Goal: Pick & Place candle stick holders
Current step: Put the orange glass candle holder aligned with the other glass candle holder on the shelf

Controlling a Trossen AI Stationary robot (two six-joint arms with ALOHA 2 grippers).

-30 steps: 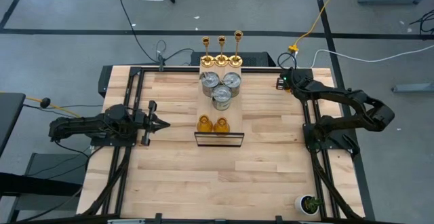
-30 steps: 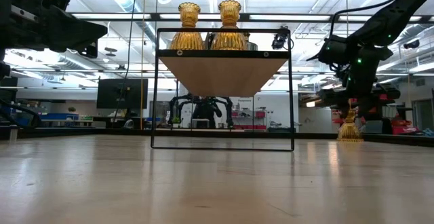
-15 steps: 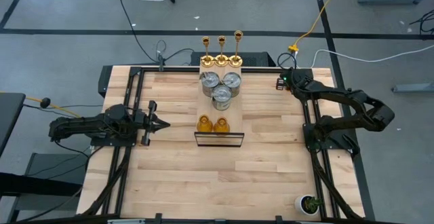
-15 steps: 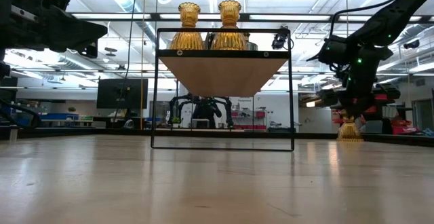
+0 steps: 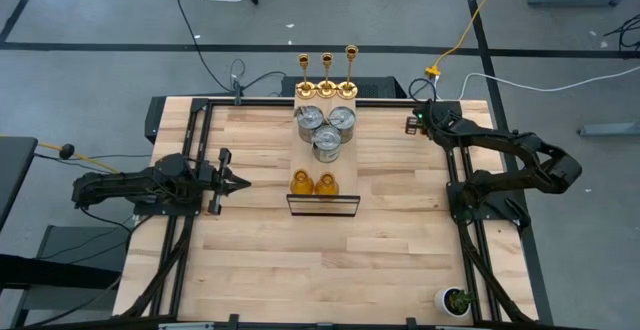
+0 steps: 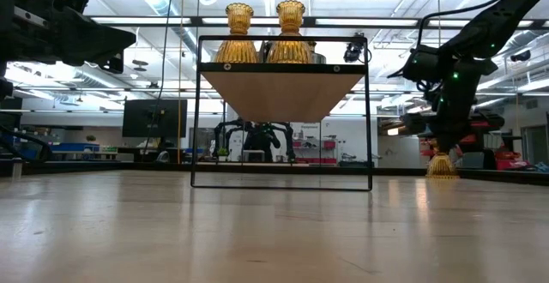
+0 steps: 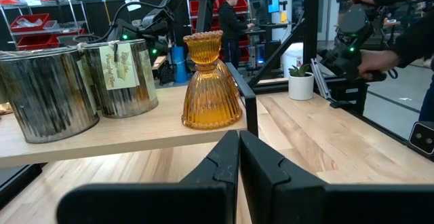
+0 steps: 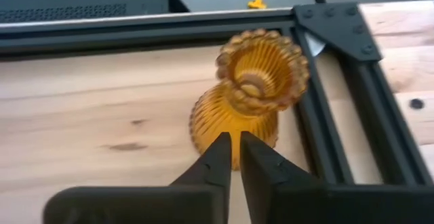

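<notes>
A black-framed shelf (image 5: 323, 206) in mid-table carries three gold candlesticks (image 5: 327, 75), three silver cans (image 5: 325, 130) and two amber holders (image 5: 313, 183). A third amber holder (image 8: 247, 102) stands on its base at the table's far right corner (image 6: 443, 165). My right gripper (image 8: 235, 146) slants down at this holder's near side, its fingers nearly together. In the high view the gripper (image 5: 415, 122) hides the holder. My left gripper (image 5: 243, 182) waits shut at the table's left, level and pointing at the shelf (image 7: 239, 142). My right gripper's fingertips (image 8: 220, 149) show in front of the amber holder's ribbed lower body (image 8: 203, 125), coming slanting down from the table's right. I cannot tell whether they touch it. The holder stands upright on the table.
Black frame rails (image 8: 339, 115) run close beside the holder along the table's far and right edges. A small potted plant (image 5: 458, 300) sits at the near right corner. People stand in the room beyond (image 7: 234, 13). Bare wood lies in front of the shelf (image 5: 320, 260).
In the low view my right gripper's fingers have drawn together just above the amber holder at the far right corner. The holder has stayed where it stood.
</notes>
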